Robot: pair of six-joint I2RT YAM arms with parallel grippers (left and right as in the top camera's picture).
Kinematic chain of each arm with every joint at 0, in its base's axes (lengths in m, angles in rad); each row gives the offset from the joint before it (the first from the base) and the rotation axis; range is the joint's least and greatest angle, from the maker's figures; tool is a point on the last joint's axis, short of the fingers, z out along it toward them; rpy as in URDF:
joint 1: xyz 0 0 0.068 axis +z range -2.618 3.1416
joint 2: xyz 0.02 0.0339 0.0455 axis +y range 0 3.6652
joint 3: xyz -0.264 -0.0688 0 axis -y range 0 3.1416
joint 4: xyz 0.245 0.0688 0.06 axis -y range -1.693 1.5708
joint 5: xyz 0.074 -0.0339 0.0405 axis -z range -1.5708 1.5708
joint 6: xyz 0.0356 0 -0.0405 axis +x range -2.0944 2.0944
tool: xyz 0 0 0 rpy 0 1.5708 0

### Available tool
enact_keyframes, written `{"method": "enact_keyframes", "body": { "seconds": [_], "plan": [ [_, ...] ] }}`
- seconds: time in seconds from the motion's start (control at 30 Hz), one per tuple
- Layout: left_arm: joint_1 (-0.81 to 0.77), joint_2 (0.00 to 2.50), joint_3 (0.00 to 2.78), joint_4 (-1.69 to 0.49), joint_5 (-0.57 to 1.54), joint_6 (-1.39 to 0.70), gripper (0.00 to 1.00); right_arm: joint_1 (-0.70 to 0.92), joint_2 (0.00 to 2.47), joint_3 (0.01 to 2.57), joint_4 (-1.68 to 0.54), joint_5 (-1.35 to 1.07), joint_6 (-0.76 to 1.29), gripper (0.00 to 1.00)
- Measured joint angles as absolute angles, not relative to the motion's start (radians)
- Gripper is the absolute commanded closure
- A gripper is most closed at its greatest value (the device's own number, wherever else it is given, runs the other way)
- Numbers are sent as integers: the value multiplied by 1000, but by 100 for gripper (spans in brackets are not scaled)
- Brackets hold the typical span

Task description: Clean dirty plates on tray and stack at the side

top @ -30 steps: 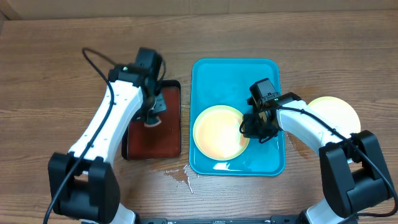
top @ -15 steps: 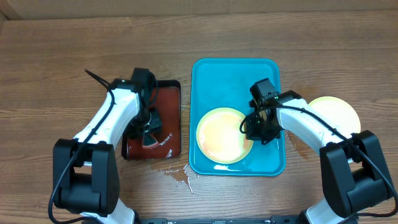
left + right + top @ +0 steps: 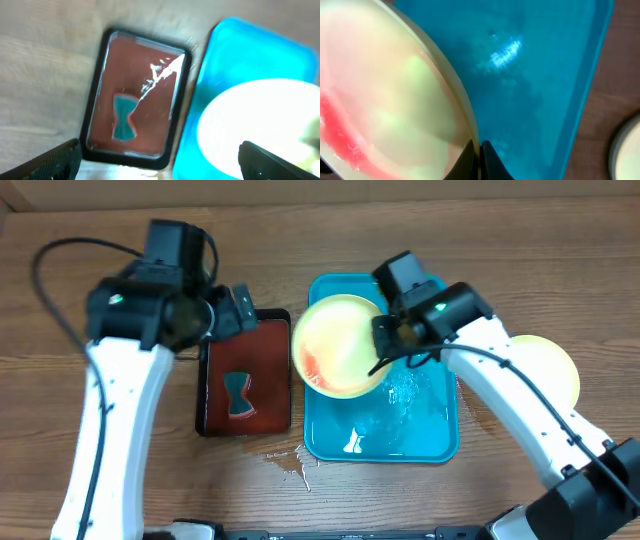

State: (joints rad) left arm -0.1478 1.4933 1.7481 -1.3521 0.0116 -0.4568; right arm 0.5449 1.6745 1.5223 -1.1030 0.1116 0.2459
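1. Above the left half of the turquoise tray [image 3: 430, 430], the right fingers [image 3: 492, 166] are pinched tight on the rim of a pale yellow-green plate [image 3: 340, 345]. They hold it tilted and clear of the tray floor, with its edge reaching out toward the dark red-brown tray [image 3: 270, 340].
2. That plate is not clean: a red smear [image 3: 337, 132] runs across the lower part of its face, plain in the right wrist view.
3. The left fingers [image 3: 56, 159] are spread wide with nothing between them, high over the dark red-brown tray. A teal hourglass-shaped pad [image 3: 238, 395] lies flat in that tray, ungripped.
4. A second plate [image 3: 555, 365] rests on the bench [image 3: 100, 430] to the right of the turquoise tray, partly under the right arm. I take it as the start of the side stack — one plate high. No smear shows on the part in view.
5. No other plate lies on the turquoise tray, only wet glints on its floor. I can find no third plate in any view.
6. My reading is that the task is midway — one plate set aside, one in hand and dirty. The wipe, which seems to need the left fingers on the pad first, and the stacking are not yet done.
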Motion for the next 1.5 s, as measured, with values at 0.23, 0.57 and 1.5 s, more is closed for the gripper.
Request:
{"method": "enact_keyframes", "body": {
  "seconds": [0.23,0.57,1.5],
  "plan": [
    [-148,1383,1845,-1388,12,-457,0,720,1687,1524,-887,173,287,96],
    [-148,1366,1847,-1483,-22,-457,0,898,1845,1525,-807,390,361,96],
    [-148,1377,1847,-1493,-42,-457,0,1201,1830,1525,-770,1082,374,96]
  ]
}}
